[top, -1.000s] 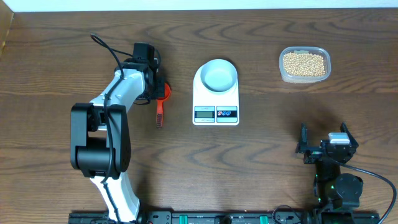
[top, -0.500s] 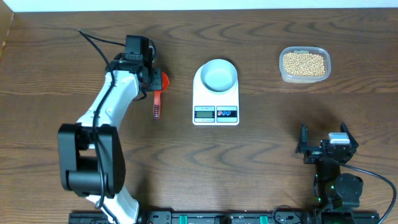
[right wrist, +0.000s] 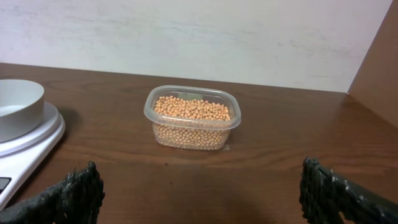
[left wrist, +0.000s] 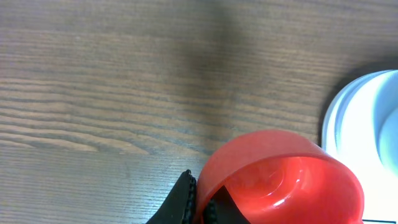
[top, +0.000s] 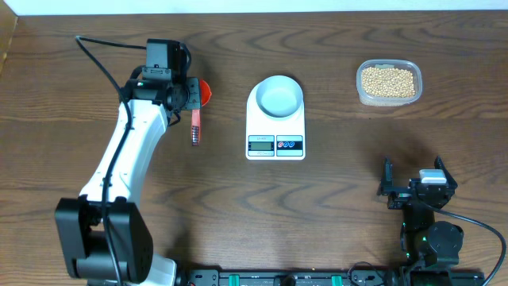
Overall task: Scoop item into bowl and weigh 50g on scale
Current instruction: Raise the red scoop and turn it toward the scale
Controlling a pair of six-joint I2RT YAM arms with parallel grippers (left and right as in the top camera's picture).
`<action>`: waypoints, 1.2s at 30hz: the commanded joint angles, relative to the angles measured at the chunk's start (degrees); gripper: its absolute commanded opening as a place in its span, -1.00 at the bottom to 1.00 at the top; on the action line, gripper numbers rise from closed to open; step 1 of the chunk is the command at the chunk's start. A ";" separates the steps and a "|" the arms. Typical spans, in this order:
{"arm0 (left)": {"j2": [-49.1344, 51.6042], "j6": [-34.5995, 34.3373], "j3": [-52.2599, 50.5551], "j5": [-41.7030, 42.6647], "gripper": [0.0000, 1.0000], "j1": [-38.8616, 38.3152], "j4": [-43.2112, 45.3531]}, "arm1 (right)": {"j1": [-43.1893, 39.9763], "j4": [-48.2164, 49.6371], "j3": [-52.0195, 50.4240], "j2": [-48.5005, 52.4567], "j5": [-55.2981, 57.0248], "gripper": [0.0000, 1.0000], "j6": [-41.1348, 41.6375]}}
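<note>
Now, nearest to us, by the near right corner of the counter, the right gripper rests with its jaws spread wide and nothing between them, well apart from everything else. Further in, around the middle of the counter, the scale lies with its display toward the near edge; we cannot read the figures. The bowl stands on the scale's far half and looks empty. Toward the far left corner, the left gripper is clamped on the red scoop near where cup meets handle. The cup is empty, near the bowl but apart from it, and the handle points toward the near edge. Toward the far right corner, the clear tub holds the beans in a full heap. We judge the step in hand to be bringing the scoop to the beans, with no scooping done yet. The next move calls for carrying the scoop across, past or over the bowl, to the tub on the scale's other side. There the cup must dip into the heap without shoving the light tub.
</note>
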 commanded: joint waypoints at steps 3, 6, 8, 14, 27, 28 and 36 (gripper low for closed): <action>-1.46 0.13 0.96 -0.48 -0.86 0.02 -0.42 | 0.50 -0.24 -0.07 -0.02 -0.15 0.99 -0.74; -1.46 0.13 0.96 -0.48 -0.86 0.02 -0.48 | 0.50 -0.24 -0.07 -0.02 -0.15 0.99 -0.74; -1.46 0.15 0.96 -0.48 -0.86 0.02 -0.50 | 0.50 -0.24 -0.07 -0.02 -0.15 0.99 -0.74; -1.46 0.15 0.96 -0.48 -0.86 0.02 -0.76 | 0.50 -0.24 -0.07 -0.02 -0.15 0.99 -0.74; -1.46 0.13 0.96 -0.48 -0.86 0.02 -1.03 | 0.50 -0.24 -0.07 -0.02 -0.15 0.99 -0.72; -1.46 0.11 0.96 -0.48 -0.86 0.02 -1.03 | 0.50 -0.24 -0.07 -0.02 -0.15 0.99 -0.72; -1.46 -0.72 0.96 -0.46 -0.85 0.02 -1.64 | 0.50 -0.17 -0.07 -0.02 -0.24 0.99 -0.70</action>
